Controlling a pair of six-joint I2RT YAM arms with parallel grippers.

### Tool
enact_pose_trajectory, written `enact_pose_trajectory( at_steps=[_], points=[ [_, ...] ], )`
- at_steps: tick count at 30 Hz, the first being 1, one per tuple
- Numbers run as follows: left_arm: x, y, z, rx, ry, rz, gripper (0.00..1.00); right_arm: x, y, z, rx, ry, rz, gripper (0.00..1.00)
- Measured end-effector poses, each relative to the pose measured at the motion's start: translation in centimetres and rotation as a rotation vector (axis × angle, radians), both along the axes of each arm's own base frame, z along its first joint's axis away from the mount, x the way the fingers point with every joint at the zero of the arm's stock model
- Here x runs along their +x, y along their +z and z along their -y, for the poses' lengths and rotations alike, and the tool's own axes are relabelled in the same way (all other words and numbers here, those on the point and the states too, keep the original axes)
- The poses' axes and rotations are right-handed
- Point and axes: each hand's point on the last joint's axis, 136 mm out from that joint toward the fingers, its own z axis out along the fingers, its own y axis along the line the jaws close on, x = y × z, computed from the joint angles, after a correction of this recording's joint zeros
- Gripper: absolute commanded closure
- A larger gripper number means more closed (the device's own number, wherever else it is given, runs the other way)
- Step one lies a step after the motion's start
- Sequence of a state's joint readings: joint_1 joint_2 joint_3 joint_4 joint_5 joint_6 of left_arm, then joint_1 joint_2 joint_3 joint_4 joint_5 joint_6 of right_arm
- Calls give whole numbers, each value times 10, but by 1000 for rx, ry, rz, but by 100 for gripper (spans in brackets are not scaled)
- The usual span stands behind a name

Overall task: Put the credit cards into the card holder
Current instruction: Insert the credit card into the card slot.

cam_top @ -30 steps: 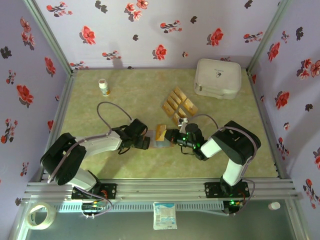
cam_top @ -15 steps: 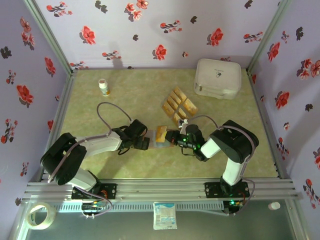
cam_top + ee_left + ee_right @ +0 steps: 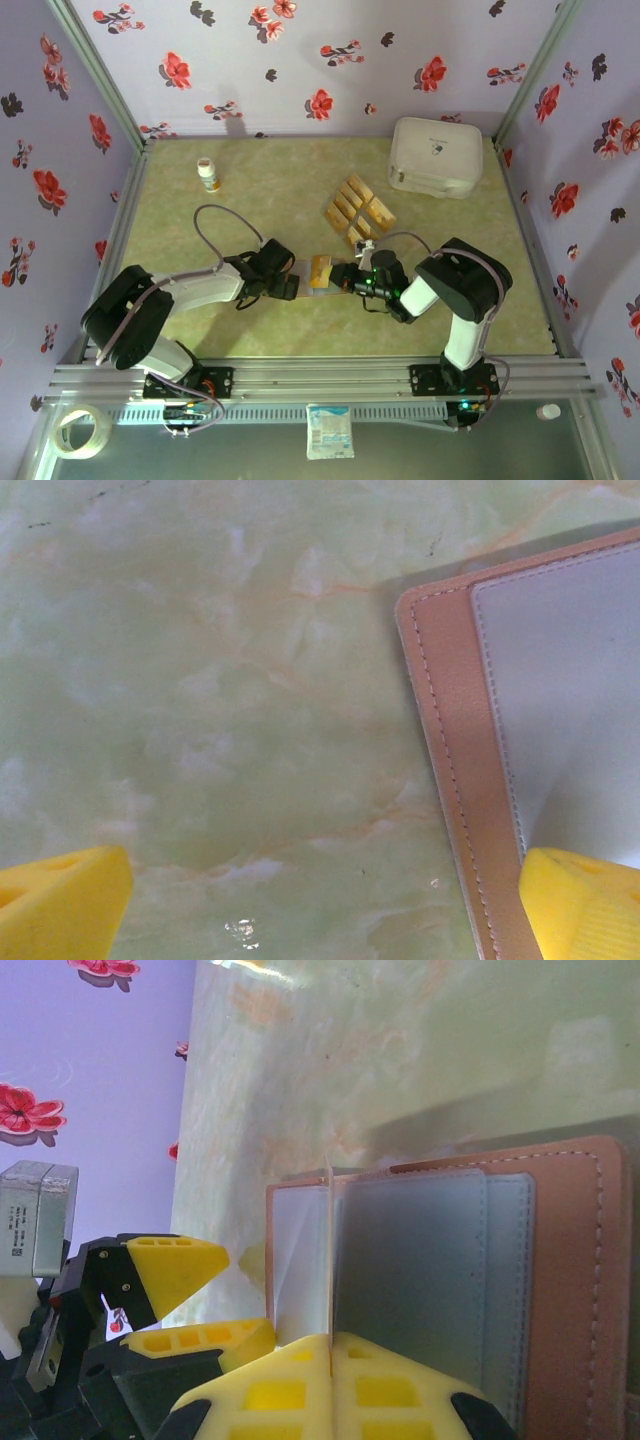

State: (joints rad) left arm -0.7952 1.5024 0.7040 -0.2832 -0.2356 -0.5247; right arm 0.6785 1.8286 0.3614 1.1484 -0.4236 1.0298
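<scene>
The card holder (image 3: pixel 570 1300) lies open on the table, reddish-brown at its border and grey inside (image 3: pixel 560 700). My right gripper (image 3: pixel 330 1345) is shut on one credit card (image 3: pixel 329 1250), seen edge-on and standing upright against the holder's grey pockets. From above, that tan card (image 3: pixel 320 270) sits just left of the right gripper (image 3: pixel 338 275). My left gripper (image 3: pixel 292 285) is open, straddling the holder's corner (image 3: pixel 450 730), with one yellow fingertip (image 3: pixel 585 900) on the grey inside and the other (image 3: pixel 60 900) over bare table. Several more credit cards (image 3: pixel 358 210) lie fanned out behind.
A big white rounded box (image 3: pixel 435 157) stands at the back right. A small bottle (image 3: pixel 208 176) stands at the back left. Flowered walls close in the table on three sides. A tape roll (image 3: pixel 80 430) and a packet (image 3: pixel 330 432) lie below the rail.
The right gripper has barely moved with the card. The left arm has stayed put.
</scene>
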Motion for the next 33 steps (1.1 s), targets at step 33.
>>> enact_pose_trajectory(
  at_steps=[33],
  points=[
    [0, 0, 0, 0, -1, 0, 0, -9, -4, -3, 35, 39, -24, 100]
  ],
)
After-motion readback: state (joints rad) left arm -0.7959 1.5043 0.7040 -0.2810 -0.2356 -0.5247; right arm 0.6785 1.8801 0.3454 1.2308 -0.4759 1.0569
